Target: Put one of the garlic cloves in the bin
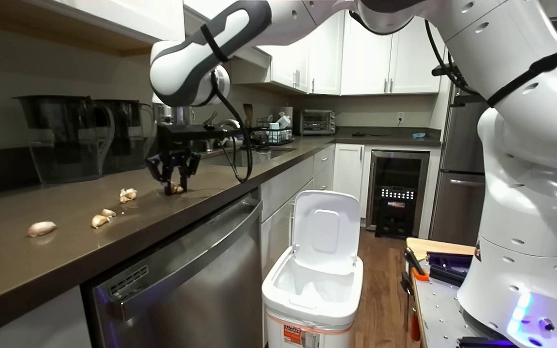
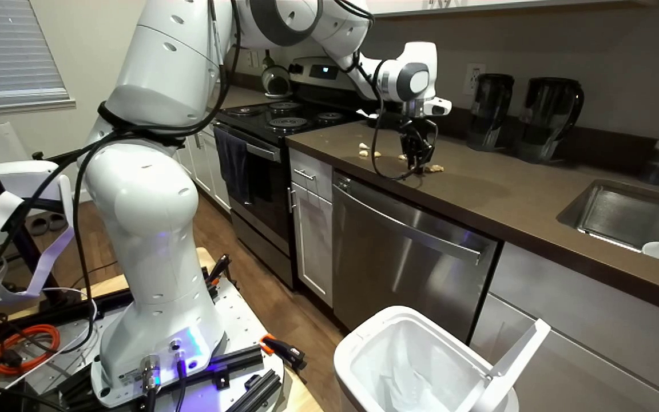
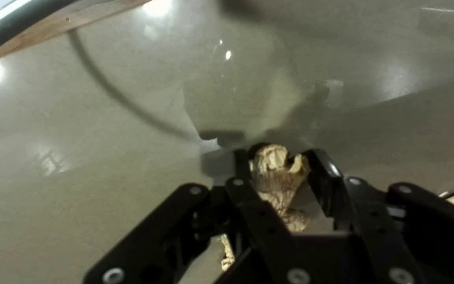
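Observation:
My gripper (image 1: 176, 190) is low over the counter, with its fingertips at the countertop. In the wrist view the fingers (image 3: 279, 167) close around a brown-tan papery garlic clove (image 3: 278, 183), which fills the gap between the tips. Other pale garlic pieces lie on the counter: one lump (image 1: 127, 195) near the gripper, two small cloves (image 1: 99, 221) close together, and one farther clove (image 1: 41, 228). In an exterior view a lump (image 2: 435, 168) shows beside the fingers (image 2: 418, 169). The white bin (image 1: 271, 296) stands on the floor with its lid (image 1: 327, 227) up; it also shows here (image 2: 348, 361).
The brown countertop (image 1: 65, 251) has its front edge above a steel dishwasher (image 1: 186, 280). Two dark water pitchers (image 1: 63, 140) stand at the wall behind the gripper. A sink (image 2: 632, 212) and a stove (image 2: 301, 120) lie along the counter. A cable (image 1: 244, 174) hangs beside the wrist.

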Available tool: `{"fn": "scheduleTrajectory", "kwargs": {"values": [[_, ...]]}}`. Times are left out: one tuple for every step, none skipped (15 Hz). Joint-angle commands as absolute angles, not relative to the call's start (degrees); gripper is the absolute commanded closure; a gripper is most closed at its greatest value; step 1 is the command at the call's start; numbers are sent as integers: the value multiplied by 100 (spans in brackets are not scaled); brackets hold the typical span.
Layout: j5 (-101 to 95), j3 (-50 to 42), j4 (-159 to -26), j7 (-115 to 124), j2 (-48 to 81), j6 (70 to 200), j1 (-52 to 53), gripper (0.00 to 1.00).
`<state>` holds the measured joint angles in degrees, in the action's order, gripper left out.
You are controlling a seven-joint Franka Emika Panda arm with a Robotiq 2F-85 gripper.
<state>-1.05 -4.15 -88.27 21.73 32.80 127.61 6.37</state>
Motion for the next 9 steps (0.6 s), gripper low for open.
{"fn": "scheduleTrajectory", "kwargs": {"values": [[-441, -513, -8952, 2298, 3173, 13004, 762, 87], [-471, -499, -9027, 2260, 3094, 13016, 764, 92], [-486, -482, -9111, 2214, 3014, 13021, 764, 95], [-463, -448, -9273, 2149, 2854, 12994, 753, 93], [-461, -434, -9435, 2114, 2701, 12997, 751, 94], [-455, -419, -9695, 2063, 2455, 13003, 743, 93], [-464, -418, -9970, 2051, 2208, 13012, 740, 93], [-416, -384, -10353, 1978, 1875, 13025, 704, 93], [-375, -354, -10584, 1920, 1656, 13017, 671, 93]]}}
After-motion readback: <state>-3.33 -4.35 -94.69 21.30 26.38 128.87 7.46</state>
